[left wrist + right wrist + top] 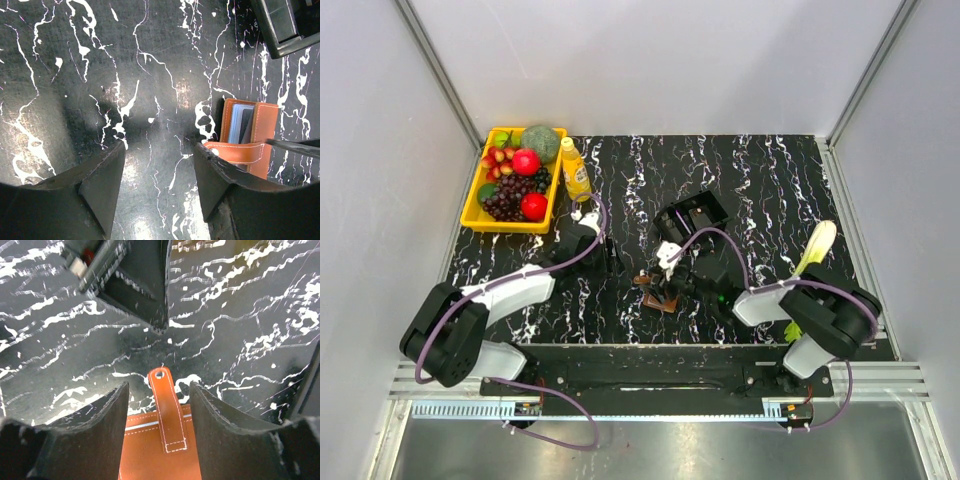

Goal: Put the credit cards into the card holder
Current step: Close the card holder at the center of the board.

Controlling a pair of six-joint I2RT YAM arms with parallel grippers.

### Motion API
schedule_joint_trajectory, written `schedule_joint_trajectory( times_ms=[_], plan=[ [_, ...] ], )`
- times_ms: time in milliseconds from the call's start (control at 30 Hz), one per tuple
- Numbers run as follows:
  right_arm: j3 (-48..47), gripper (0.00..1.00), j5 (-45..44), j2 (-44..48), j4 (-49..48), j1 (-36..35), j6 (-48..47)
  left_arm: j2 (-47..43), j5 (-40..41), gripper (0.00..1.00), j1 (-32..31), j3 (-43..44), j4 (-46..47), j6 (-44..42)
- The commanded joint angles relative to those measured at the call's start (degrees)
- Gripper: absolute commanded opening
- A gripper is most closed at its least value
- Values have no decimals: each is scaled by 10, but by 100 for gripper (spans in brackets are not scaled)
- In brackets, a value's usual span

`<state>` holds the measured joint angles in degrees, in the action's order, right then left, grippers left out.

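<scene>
A: Yellow tray (505,226) at ten o'clock on the table (770,180), and it's loaded: dark grapes (515,190), two red fruits (526,161), a melon at the far end.

B: There's a yellow bottle (575,168) standing just outside it, at the tray's three o'clock. The label is too small to read.

A: Black box (692,215) near the middle. What's in it I can't make out.

B: Now the holder (147,452). Brown leather, pale stitching, lying flat just at six o'clock of that box, on the arms' side.

A: The left wrist view has it partly open, with a bluish panel showing in the slots. Card or lining, I can't tell.

B: Over it hangs the right gripper (159,386), fingers spread wide. The strap (167,412) runs up between them toward twelve, touching neither.

A: And the left gripper (159,150) is wide too, with only table between its fingers. The holder sits off at its three o'clock.
</scene>
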<state>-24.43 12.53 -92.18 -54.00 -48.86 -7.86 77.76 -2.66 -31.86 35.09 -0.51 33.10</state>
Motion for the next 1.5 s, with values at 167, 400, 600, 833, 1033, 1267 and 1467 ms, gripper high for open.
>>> schedule_joint_trajectory(
  times_ms=[167, 400, 600, 833, 1033, 1267, 1467],
  plan=[
    [-49, 53, -144, 198, 201, -1, 93, -28, -18, 61, 3, -4, 18, 0],
    [-157, 50, -215, 236, 575, -1, 282, -19, -95, 62, 3, -15, 64, 24],
    [-164, 27, -130, 154, 641, -3, 392, -12, -100, 62, 2, -35, 82, 31],
    [-182, 24, -140, 95, 615, -9, 398, -11, -111, 62, -2, -51, 89, 35],
    [-218, 34, -166, 17, 644, -9, 393, 0, -180, 62, -27, -114, 198, 98],
    [-225, 29, -173, -19, 656, -8, 399, 60, -166, 63, -75, -111, 255, 129],
    [-225, 32, -165, -30, 651, -9, 397, 115, -136, 63, -80, -92, 261, 125]
  ],
)
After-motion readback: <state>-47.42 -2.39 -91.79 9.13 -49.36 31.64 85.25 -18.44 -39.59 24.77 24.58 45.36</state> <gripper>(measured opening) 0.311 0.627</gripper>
